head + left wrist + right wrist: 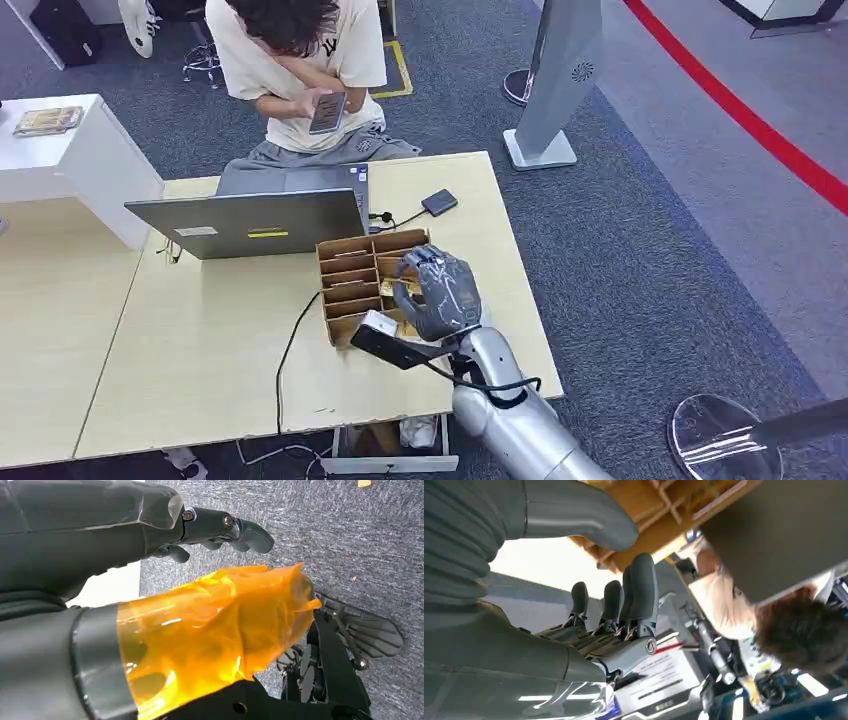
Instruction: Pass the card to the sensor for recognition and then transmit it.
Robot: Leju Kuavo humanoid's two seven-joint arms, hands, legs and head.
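While reaching for a card [403, 289], apparently slotted in the cardboard box [350, 275] near the desk's [200, 350] right edge, hovers above it with right hand [440, 293] spread and empty, left hand [125, 530] idle, likewise unclenched.

No text, brand or number can be read with certainty in any view. The laptop [250, 222], left of centre in the head view, carries a white sticker and a yellow strip on its lid, both too small to make out. In the right wrist view, a white label [659, 677] near the bottom centre bears dark print and a red stripe, blurred beyond reading
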